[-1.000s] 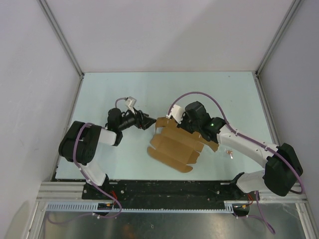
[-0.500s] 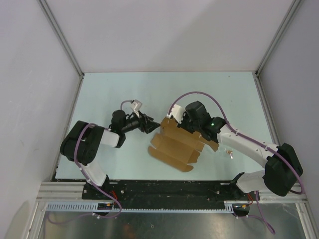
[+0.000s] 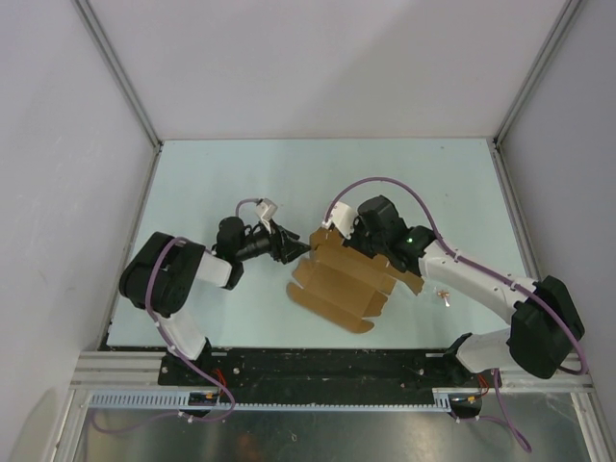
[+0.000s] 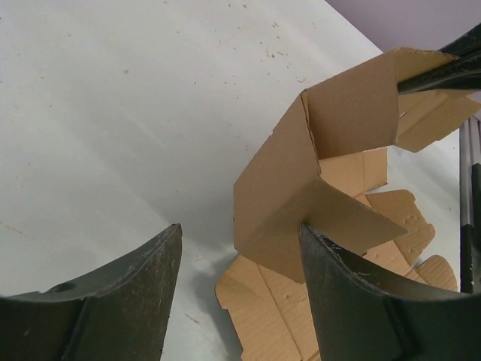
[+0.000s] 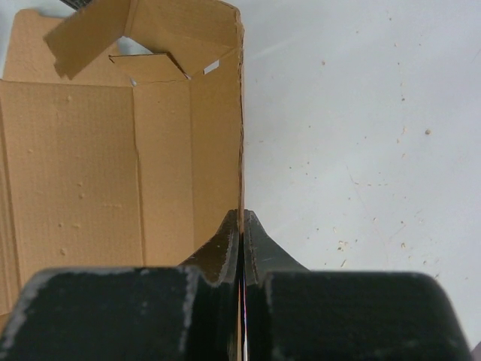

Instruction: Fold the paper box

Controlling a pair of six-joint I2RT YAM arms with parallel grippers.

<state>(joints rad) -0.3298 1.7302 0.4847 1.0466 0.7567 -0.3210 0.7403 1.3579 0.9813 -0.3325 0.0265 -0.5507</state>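
Paper box (image 3: 337, 284) is seen near table (image 3: 241, 173) centre, slightly toward 5 o'clock, between the two arms in the top view. It is mostly a flat sheet, with the long axis running roughly from 10 o'clock to 4 o'clock. The raised end is pointed toward 10 o'clock, and the flat scalloped flaps are spread toward 4 and 5 o'clock.

Material is plain brown thin cardboard, die-cut, with crease lines and tabs visible. In the left wrist view the paper box (image 4: 278, 203) is shown with one wall stood upright and bent at a corner, and a flap is folded inward from it. The rest is laid flat on the table behind and below. In the right wrist view the paper box (image 5: 75, 165) interior is seen: a flat floor panel, an upright side wall at 12 to 1 o'clock, and small end flaps turned in at the far end.

Right gripper (image 3: 332, 233) is placed at the raised end. In its own view the right gripper (image 5: 241, 226) fingers are pressed together on the top edge of the upright wall, so the cardboard is pinched.

Left gripper (image 3: 289, 246) is positioned at 9 o'clock of the raised corner. Left gripper (image 4: 239, 248) fingers are held wide apart, with the raised corner just ahead between them; contact cannot be told
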